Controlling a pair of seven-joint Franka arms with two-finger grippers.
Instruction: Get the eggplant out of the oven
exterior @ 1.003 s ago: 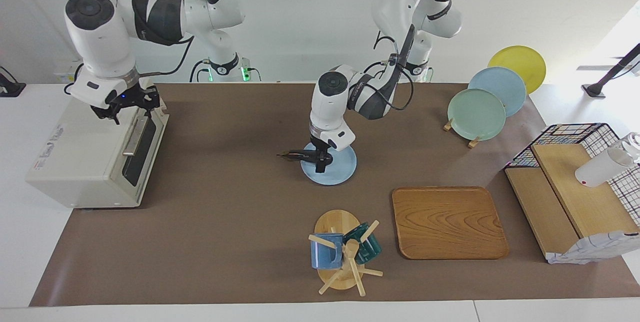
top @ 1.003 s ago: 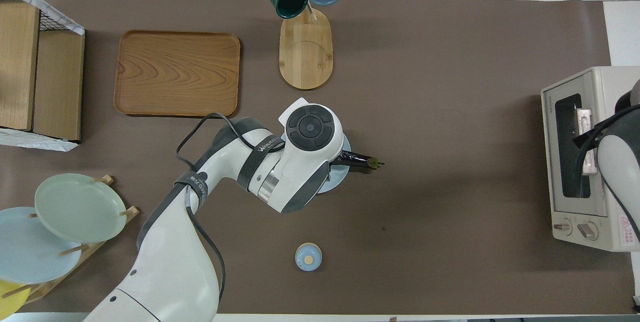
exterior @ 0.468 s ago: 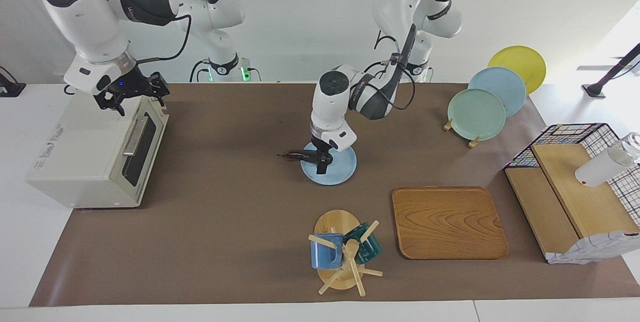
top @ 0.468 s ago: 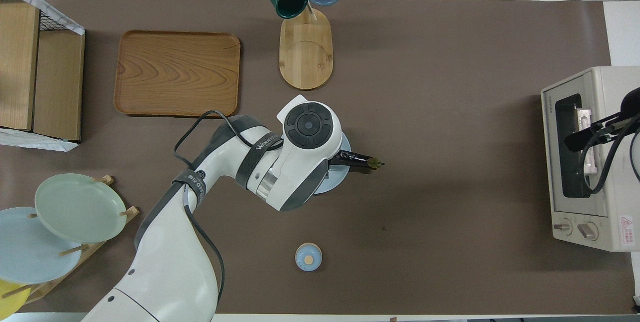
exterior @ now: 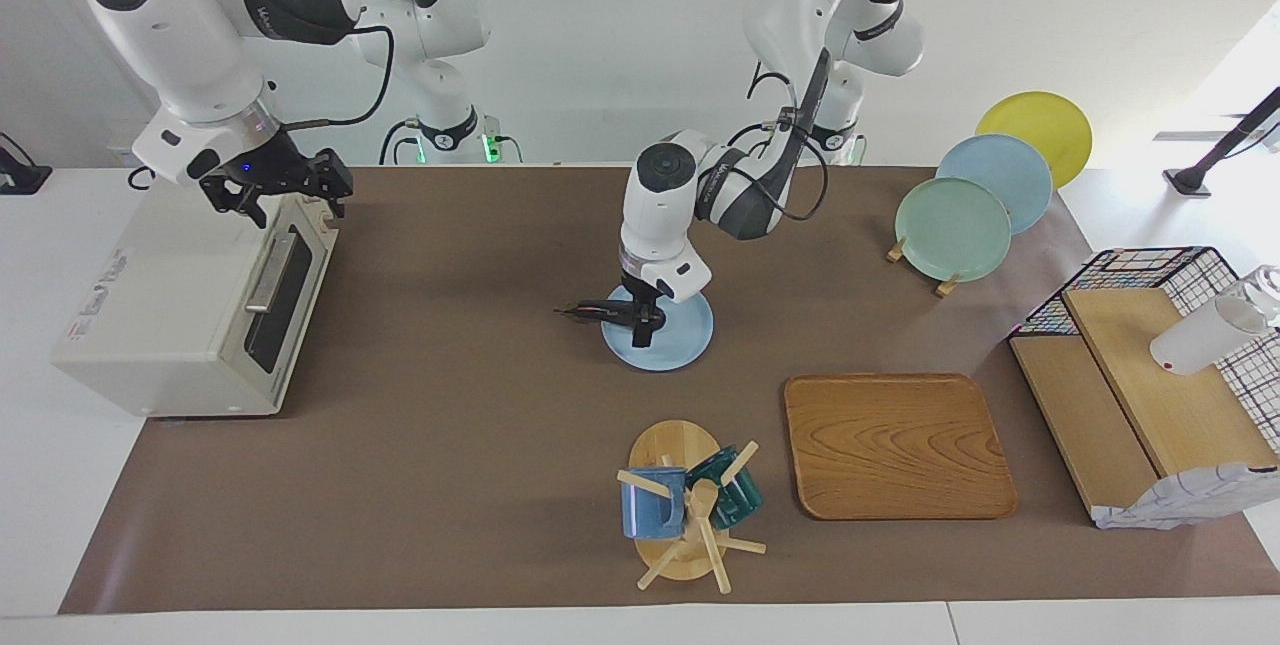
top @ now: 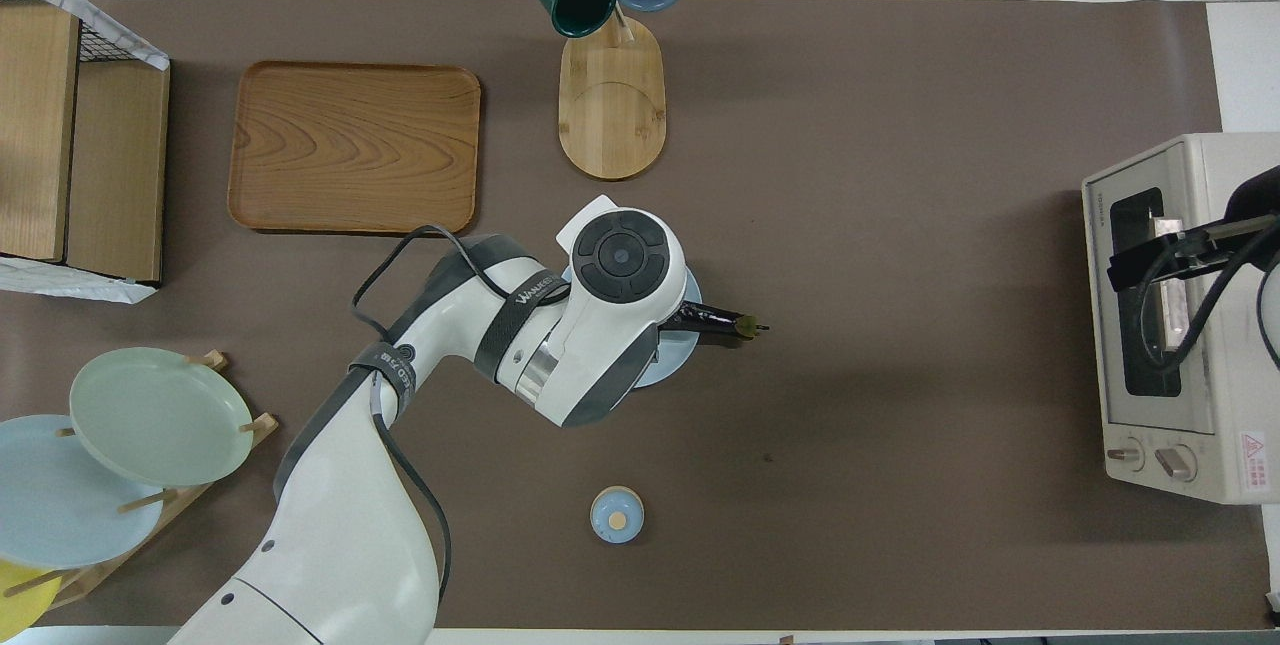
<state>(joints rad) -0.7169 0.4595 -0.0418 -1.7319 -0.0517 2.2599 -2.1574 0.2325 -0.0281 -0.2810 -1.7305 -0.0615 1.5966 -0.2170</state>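
Facing view: right gripper (exterior: 283, 187) has risen off the oven (exterior: 190, 300) since 1 s ago, fingers spread, empty; door looks shut, so task seems nearly done. Left gripper (exterior: 641, 317) sits low over blue plate (exterior: 690, 330), open over the eggplant (exterior: 600, 310), whose stem overhangs the rim twd the oven.

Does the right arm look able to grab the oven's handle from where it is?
Probably yes. The right gripper hangs above the oven, near the top of its shut door; the silver handle just below is uncovered, with nothing between them.
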